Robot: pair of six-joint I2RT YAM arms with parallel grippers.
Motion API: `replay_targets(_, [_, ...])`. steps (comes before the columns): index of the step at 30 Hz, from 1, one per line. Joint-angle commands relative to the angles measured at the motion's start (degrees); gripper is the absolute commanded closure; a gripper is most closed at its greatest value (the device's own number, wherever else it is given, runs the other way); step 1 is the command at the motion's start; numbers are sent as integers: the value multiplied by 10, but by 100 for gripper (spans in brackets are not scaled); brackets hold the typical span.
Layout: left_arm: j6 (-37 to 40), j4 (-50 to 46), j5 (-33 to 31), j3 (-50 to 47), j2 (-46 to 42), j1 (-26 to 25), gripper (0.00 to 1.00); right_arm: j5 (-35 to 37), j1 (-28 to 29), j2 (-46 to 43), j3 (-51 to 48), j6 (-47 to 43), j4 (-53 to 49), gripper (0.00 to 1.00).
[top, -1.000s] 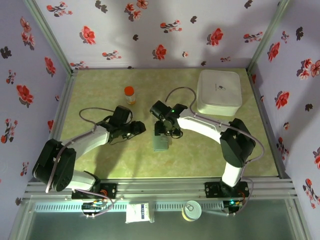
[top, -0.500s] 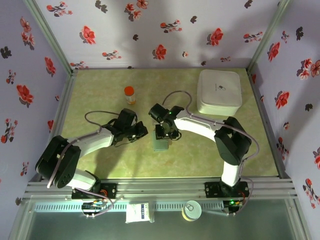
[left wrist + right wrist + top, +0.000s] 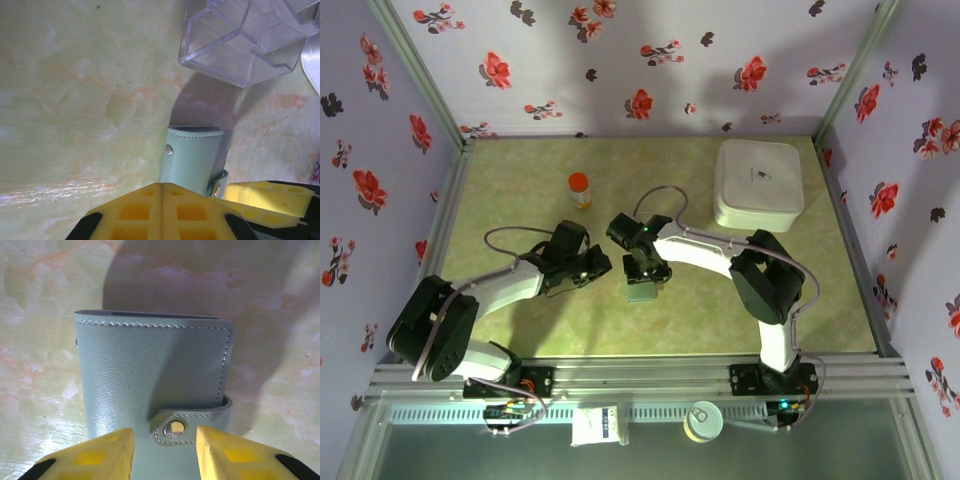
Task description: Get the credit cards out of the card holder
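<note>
The card holder lies flat near the table's middle, a pale grey-green wallet held closed by a strap with a metal snap. The credit cards are hidden. My right gripper is open above the holder's far part, one yellow finger on each side of the snap strap. In the top view it sits at the holder's far edge. My left gripper is shut on nothing, its tips just short of the holder's left side. It lies low on the table.
A clear plastic box shape stands beyond the holder in the left wrist view. An orange-capped bottle is at the back left, and a big white rounded box at the back right. Patterned walls close in the table.
The left gripper's jaws have closed, and it shifted right towards the holder. The right gripper slid left over the holder and its jaws narrowed.
</note>
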Motion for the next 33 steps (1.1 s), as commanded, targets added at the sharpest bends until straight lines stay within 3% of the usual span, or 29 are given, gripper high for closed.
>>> replay_targets(1, [-6,10,-2,-7,-12,3,100,16,2,18,16,-3,-19,64])
replay_targets(13, [-6,28,26,3,5,-4,100,5,-5,21,-11,-4,6,71])
replay_targets(33, [-24,59,76,47,111,-60,100,-63,-34,-21,-89,6,92,96])
